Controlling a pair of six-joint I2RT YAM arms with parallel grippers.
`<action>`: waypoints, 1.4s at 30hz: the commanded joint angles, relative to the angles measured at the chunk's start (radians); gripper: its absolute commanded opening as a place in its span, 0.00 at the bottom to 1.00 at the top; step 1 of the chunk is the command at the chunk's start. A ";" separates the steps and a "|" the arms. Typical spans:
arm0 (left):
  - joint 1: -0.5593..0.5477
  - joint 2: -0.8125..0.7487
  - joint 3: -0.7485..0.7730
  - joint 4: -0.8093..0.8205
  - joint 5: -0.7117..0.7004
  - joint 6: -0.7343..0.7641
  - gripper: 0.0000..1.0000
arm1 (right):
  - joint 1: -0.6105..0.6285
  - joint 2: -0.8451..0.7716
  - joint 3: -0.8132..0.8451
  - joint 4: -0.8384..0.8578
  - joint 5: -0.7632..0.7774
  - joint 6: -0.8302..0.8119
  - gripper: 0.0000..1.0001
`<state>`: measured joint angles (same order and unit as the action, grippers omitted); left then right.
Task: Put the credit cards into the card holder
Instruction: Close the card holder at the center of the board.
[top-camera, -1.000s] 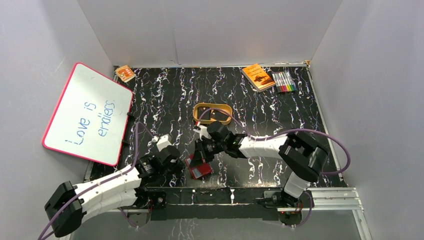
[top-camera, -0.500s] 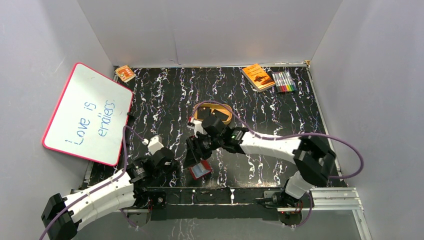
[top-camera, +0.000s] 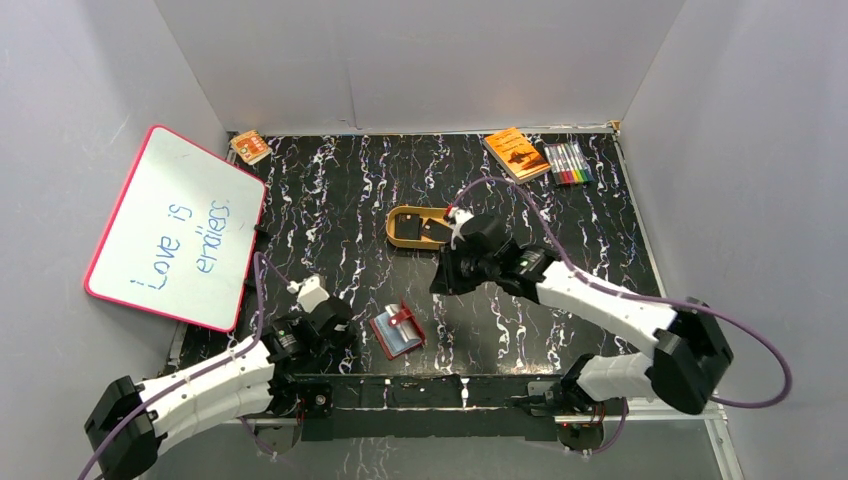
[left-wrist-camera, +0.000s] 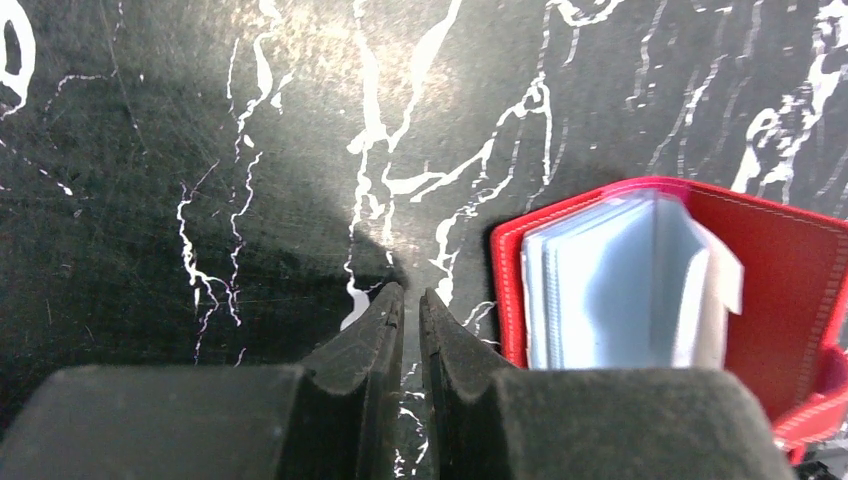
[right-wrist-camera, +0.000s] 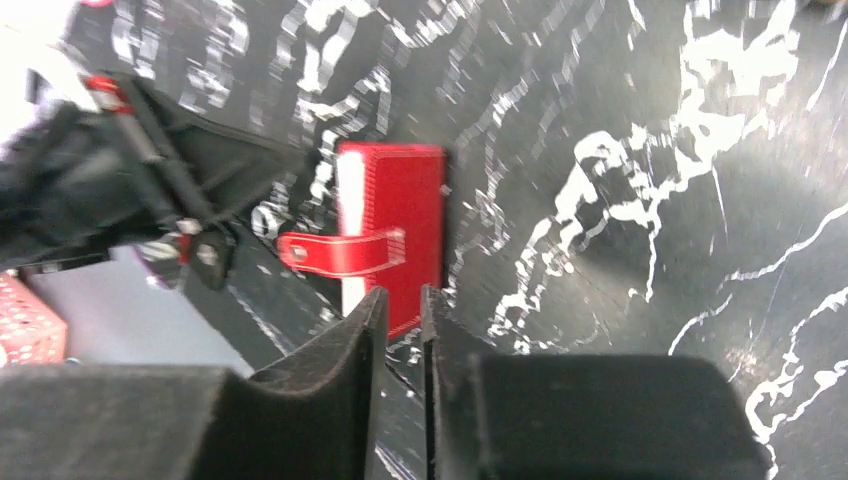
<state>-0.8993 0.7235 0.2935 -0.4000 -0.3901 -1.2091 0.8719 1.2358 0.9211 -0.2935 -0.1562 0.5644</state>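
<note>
Black white-veined table (top-camera: 600, 200) carries the card holder (top-camera: 398, 330) near its front edge, lying open, red with a snap tab and grey-blue clear pockets fanned up; dark credit cards (top-camera: 432, 232) sit in the tan oval dish (top-camera: 391, 228) further back. I see the left arm lying low along the front, the left gripper (left-wrist-camera: 411, 295) just beside the card holder, fingers almost together and empty. Over mid-table, between dish and card holder, the right gripper (right-wrist-camera: 404, 295) is likewise pinched nearly closed on nothing
</note>
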 joint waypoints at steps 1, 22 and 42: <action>0.003 0.061 -0.010 0.031 -0.006 -0.019 0.11 | 0.006 0.126 -0.050 0.036 -0.023 0.005 0.22; 0.004 0.513 0.070 0.460 0.247 0.155 0.00 | 0.120 0.208 -0.231 0.284 -0.079 0.173 0.13; 0.005 0.234 0.147 0.345 0.268 0.285 0.63 | 0.120 0.299 -0.216 0.314 -0.043 0.214 0.25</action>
<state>-0.8959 0.8650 0.3702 -0.1593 -0.2394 -1.0107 0.9890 1.5139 0.6899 0.0216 -0.2470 0.7868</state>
